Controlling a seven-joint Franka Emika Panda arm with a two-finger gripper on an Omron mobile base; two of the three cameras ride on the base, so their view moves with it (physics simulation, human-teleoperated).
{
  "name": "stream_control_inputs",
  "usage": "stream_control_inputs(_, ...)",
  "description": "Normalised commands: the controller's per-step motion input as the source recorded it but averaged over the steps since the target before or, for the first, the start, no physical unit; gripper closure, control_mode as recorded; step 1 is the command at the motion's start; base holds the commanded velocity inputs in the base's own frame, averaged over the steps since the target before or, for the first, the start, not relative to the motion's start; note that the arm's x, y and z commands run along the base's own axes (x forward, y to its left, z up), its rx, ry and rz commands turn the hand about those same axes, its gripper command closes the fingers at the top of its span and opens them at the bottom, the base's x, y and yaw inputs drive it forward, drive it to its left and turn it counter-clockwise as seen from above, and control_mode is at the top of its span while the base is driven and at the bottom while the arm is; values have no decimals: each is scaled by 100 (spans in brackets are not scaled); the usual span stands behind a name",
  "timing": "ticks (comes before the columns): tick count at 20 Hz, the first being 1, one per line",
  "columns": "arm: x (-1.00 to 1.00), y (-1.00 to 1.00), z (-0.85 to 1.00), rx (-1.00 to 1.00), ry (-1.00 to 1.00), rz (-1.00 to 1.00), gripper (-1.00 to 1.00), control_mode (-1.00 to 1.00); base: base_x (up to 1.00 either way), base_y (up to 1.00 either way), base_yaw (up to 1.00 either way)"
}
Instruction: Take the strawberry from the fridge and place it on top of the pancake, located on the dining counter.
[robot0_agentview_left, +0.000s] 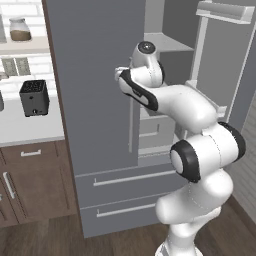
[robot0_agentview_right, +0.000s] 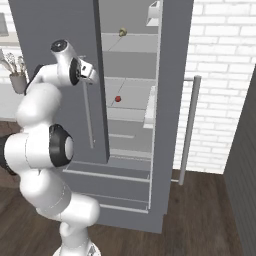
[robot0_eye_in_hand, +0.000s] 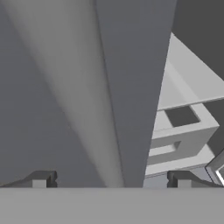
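In front of the fridge (robot0_agentview_right: 55, 75), the hand (robot0_eye_in_hand: 111, 179) gapes empty, facing the closed left door's edge; the strawberry (robot0_agentview_right: 118, 99) sits on an inner shelf right of it; reaching straight risks striking that door.

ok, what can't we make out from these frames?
- Small red thing on a fridge shelf, right base view: too small to confirm as the strawberry.
- Same shelf, left base view: hidden behind the arm.
- Yellowish item on the upper shelf: too small to identify.
- Fridge top: cut off by the frame edge.
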Motion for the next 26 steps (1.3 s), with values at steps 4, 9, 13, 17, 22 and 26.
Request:
stream_control_inputs(4,49,0,-15,-1,-5,2,-100,-100,0,0,0)
stream_control_inputs(9,43,0,-25,-4,-16,0,-100,-100,0,0,0)
stream_control_inputs(13,17,1,-4,0,-9,0,100,-100,0,0,0)
stream_control_inputs(17,5,3,0,0,-6,0,100,-100,0,0,0)
stream_control_inputs(22,-10,20,0,0,0,-7,100,-100,0,0,0)
stream_control_inputs(26,-65,25,-2,0,0,-26,100,-100,0,0,0)
